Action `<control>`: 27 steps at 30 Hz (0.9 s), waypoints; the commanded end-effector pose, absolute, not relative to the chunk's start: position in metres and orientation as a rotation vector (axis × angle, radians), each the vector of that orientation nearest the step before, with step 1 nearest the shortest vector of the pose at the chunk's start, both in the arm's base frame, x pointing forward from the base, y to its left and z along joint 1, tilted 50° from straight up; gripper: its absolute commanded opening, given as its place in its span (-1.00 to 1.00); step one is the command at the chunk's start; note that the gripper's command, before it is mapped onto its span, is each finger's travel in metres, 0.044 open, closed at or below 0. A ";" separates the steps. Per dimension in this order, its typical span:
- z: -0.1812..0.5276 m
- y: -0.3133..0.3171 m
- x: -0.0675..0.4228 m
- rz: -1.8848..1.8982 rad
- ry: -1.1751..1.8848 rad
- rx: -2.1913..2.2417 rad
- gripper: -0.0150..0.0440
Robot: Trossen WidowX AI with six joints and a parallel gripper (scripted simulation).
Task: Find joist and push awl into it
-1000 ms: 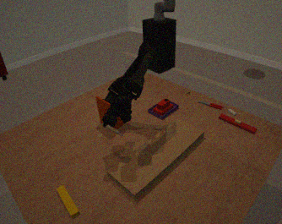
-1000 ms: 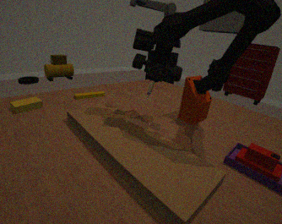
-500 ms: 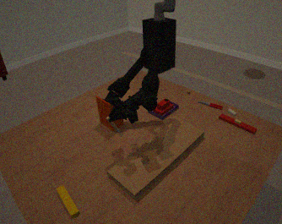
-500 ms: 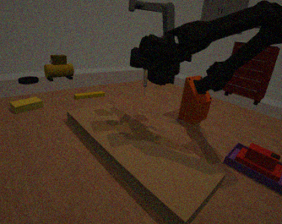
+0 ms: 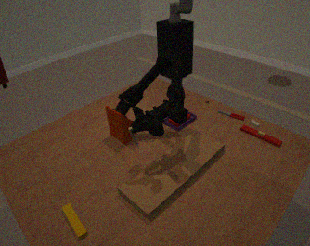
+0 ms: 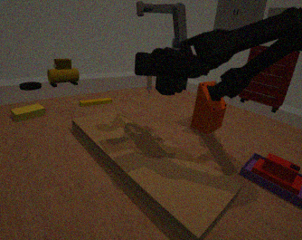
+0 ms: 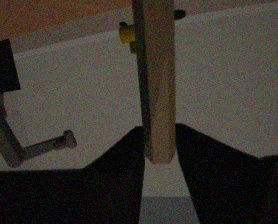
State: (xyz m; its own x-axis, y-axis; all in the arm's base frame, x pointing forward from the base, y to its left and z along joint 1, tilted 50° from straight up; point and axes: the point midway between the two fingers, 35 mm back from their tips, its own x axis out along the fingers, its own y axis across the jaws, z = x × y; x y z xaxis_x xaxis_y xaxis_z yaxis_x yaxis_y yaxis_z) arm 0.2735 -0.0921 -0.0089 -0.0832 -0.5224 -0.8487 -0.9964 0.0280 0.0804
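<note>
My gripper point(image 5: 133, 128) point(image 6: 138, 65) point(image 7: 158, 132) is shut on the awl point(image 7: 157, 75), a pale wooden shaft that runs forward from between the fingers in the wrist view. The gripper is turned level, well above the floor panel point(image 5: 176, 177) point(image 6: 172, 182), and is close to the orange holder point(image 5: 117, 123) point(image 6: 207, 111). The red stud finder point(image 5: 174, 123) point(image 6: 278, 170) lies in the purple tray point(image 5: 191, 118) point(image 6: 262, 181) beside the panel. I cannot make out the awl's tip.
A yellow block point(image 5: 74, 220) point(image 6: 28, 111) and a yellow bar point(image 6: 96, 101) lie on the floor. Red tools point(image 5: 261, 135) lie to the right. A red cabinet point(image 6: 273, 82), a yellow compressor point(image 6: 62, 73) point(image 7: 127, 33) and a black disc point(image 6: 31, 85) stand by the wall.
</note>
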 end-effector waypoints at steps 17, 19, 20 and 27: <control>0.010 -0.042 0.358 0.838 1.639 -1.792 -0.49; 0.012 -0.036 0.365 0.827 1.632 -1.815 -0.49; 0.013 -0.033 0.369 0.821 1.629 -1.827 -0.49; 0.016 -0.018 0.384 0.797 1.612 -1.879 -0.49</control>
State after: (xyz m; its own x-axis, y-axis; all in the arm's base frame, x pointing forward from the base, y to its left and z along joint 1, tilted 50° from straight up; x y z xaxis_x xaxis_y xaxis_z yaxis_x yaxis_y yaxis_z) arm 0.3813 -0.0166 0.0144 0.1118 -0.6618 -0.7413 -0.9889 -0.1476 -0.0174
